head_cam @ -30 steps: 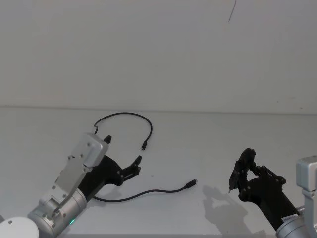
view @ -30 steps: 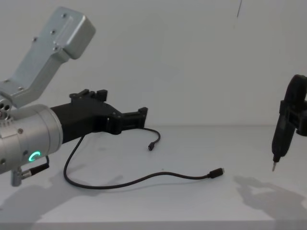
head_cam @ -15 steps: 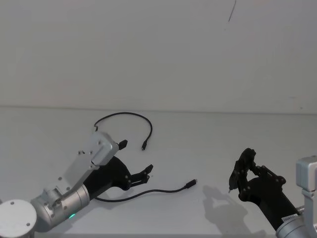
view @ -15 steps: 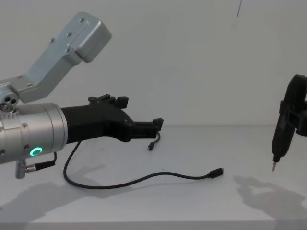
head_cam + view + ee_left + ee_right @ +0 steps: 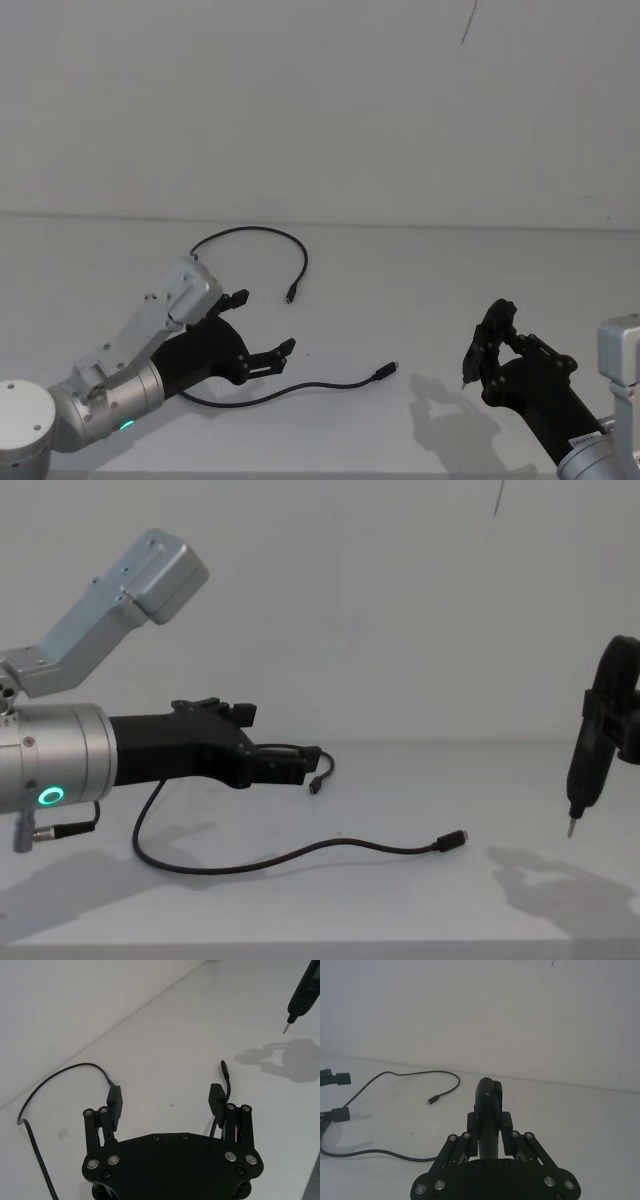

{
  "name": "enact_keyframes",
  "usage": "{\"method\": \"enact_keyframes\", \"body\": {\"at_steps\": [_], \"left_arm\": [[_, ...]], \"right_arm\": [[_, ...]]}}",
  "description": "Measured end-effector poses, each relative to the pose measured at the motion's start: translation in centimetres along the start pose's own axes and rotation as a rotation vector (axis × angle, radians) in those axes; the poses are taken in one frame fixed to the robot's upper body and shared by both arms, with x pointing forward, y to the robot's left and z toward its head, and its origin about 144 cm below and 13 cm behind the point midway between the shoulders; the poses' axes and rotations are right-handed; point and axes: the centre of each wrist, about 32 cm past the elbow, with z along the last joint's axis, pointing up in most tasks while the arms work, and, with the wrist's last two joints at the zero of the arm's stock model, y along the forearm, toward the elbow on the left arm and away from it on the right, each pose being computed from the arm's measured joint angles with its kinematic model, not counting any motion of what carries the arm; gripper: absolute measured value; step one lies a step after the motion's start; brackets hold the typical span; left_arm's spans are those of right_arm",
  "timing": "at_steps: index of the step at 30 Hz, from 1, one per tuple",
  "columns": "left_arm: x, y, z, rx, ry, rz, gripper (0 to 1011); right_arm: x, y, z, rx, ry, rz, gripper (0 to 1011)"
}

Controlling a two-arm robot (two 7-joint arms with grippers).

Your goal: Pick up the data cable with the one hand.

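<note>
Change: since half a second ago our left tool point(image 5: 264, 321) has sunk lower toward the desk point(image 5: 420, 290).
Grip: we see its fingers point(image 5: 114, 1096) spread wide, holding nothing.
Cable: the data cable point(image 5: 250, 231) lies on the desk, one run passing under a finger, its plug just ahead of it.
Right side: our right tool point(image 5: 488, 1121), well apart, clamps a pointed screwdriver point(image 5: 583, 770).

My left gripper point(image 5: 165, 1096) is matte black and angular, a flat linkage plate dotted with silver screw heads point(image 5: 113, 1160) and two blocky fingers point(image 5: 114, 1096). Behind it I see a silver cylinder point(image 5: 60, 750) with a green glowing ring point(image 5: 48, 797), a short stub wire point(image 5: 60, 830) and a grey boxy bracket point(image 5: 120, 590). The right gripper point(image 5: 489, 1121) has the same black linkage and screws, a silver wrist block point(image 5: 620, 350) and a small white label point(image 5: 583, 440).
</note>
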Motion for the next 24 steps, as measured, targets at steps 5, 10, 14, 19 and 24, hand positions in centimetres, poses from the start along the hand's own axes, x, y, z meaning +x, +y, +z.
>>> {"method": "enact_keyframes", "body": {"at_steps": [5,10,14,19,24], "left_arm": [[0.7,-0.2,-0.3,0.009,0.013,-0.031,1001],[1.2,-0.7,-0.6,0.013,0.021,-0.066,1001],[1.6,-1.1,-0.8,0.016,0.028,-0.1,1001],[2.2,-2.0,-1.2,0.026,0.04,-0.147,1001],[2.5,-2.6,-1.6,0.037,0.047,-0.179,1001]], "right_arm": [[0.0,0.0,0.0,0.0,0.0,0.0,269],[0.0,0.0,0.0,0.0,0.0,0.0,269],[0.0,0.0,0.0,0.0,0.0,0.0,269],[0.0,0.0,0.0,0.0,0.0,0.0,269],[0.0,0.0,0.0,0.0,0.0,0.0,269]]}}
